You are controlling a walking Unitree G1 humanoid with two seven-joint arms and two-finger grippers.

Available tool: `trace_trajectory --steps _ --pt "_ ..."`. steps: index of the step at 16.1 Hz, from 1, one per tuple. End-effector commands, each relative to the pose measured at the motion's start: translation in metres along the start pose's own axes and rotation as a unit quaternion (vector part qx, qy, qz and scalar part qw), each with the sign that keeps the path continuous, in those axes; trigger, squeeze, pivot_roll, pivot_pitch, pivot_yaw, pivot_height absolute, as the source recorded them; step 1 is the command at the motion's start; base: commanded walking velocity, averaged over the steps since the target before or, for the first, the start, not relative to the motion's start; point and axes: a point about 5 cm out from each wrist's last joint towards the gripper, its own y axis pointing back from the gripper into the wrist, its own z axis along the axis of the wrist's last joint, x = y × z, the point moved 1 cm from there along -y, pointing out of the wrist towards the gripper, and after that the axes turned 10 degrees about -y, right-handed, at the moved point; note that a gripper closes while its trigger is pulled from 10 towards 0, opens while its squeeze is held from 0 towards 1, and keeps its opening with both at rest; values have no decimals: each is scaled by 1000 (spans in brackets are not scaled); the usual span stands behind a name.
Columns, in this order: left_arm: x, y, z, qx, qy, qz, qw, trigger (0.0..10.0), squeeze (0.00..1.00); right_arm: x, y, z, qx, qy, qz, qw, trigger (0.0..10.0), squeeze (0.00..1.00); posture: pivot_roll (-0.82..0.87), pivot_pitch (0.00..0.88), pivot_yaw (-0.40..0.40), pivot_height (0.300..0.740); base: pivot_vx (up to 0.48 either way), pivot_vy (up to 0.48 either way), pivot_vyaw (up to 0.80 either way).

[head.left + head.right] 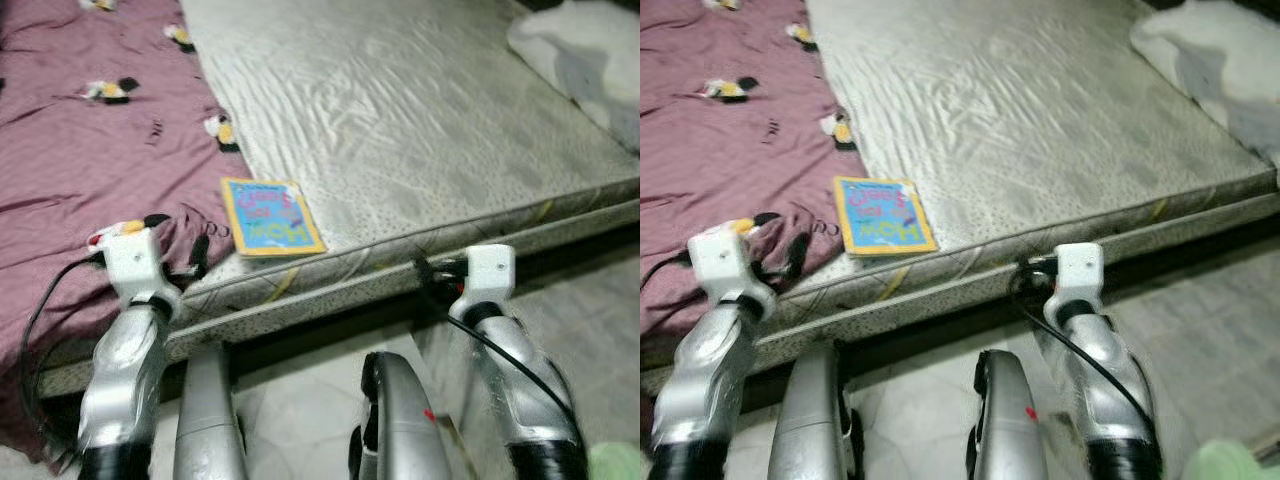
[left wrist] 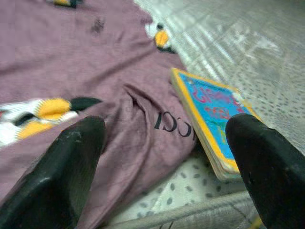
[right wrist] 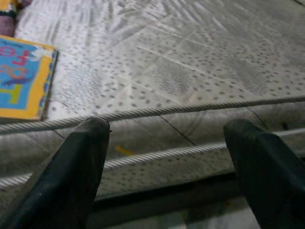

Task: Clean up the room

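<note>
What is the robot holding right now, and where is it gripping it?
Nothing. The left gripper is open over the purple sheet beside the book, and the right gripper is open at the mattress edge.

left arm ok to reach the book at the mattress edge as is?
Probably yes. The left gripper is open and pointed near the book, which lies flat at the mattress edge beside the purple sheet. Nothing lies between; only a sheet fold sits close.
</note>
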Motion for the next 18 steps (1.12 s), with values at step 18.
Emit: trace_trajectory --steps 18 --pt "-25 -43 -22 52 150 -11 987 10000 0 -15 42 4 43 27 -8 999 10000 0 -235 272 -56 567 0 0 0"
